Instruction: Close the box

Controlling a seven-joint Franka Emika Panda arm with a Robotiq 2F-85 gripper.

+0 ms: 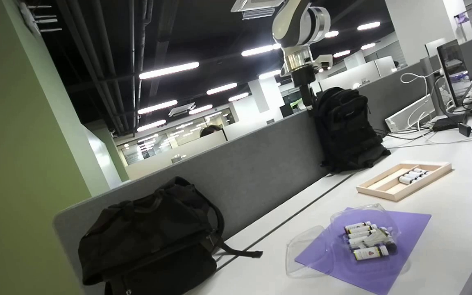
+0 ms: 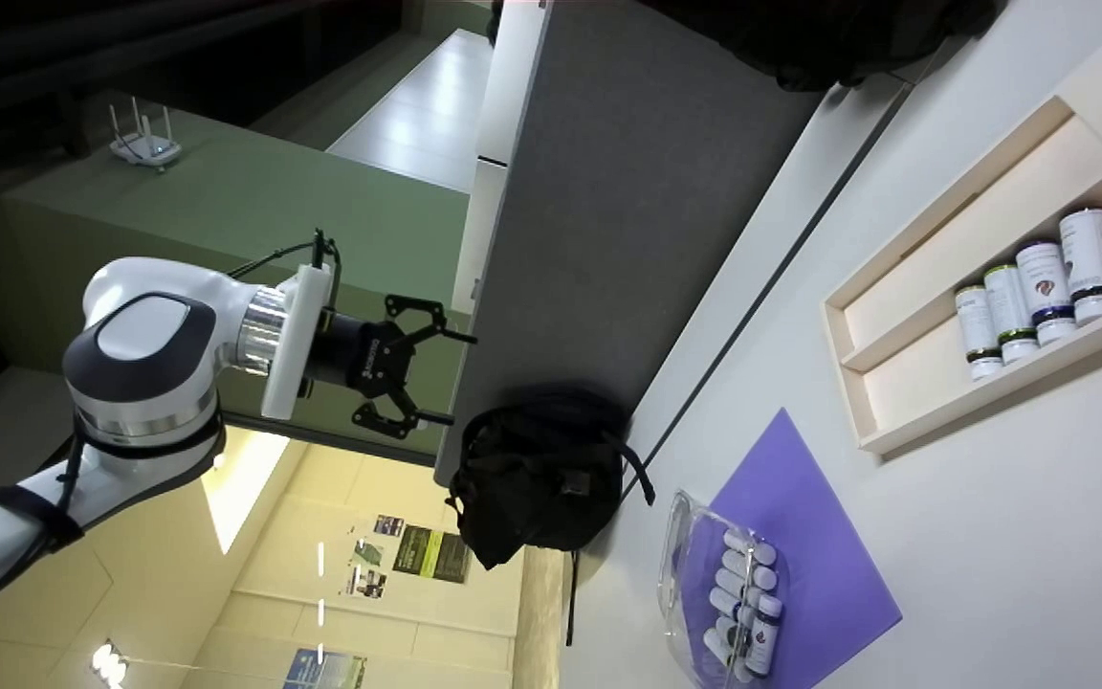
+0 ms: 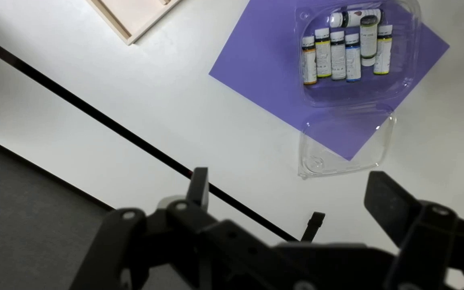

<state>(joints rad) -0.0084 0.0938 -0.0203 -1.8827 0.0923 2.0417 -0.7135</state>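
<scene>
Gripper (image 3: pixel 288 183) stands wide, and the clear, round-cornered box (image 3: pixel 359 93) lies open, bottles (image 3: pixel 338 56) inside.

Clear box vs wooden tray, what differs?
The clear box is see-through plastic, lid laid open; the wooden tray is pale wood, divided inside.
The clear box sits mostly on the purple sheet; the wooden tray directly on the white table.
In the clear box some bottles lie across others; in the wooden tray they lie side by side.
Shared: both hold white-labelled bottles.

Desk (image 1: pixel 457 205): white, dark seam (image 3: pixel 151 149)
Purple sheet (image 2: pixel 824 560): flat
Wooden tray (image 2: pixel 981 234): near sheet
Backpacks (image 1: pixel 348 135): two, black
Clamshell box (image 3: pixel 361 93): open, overhanging sheet
</scene>
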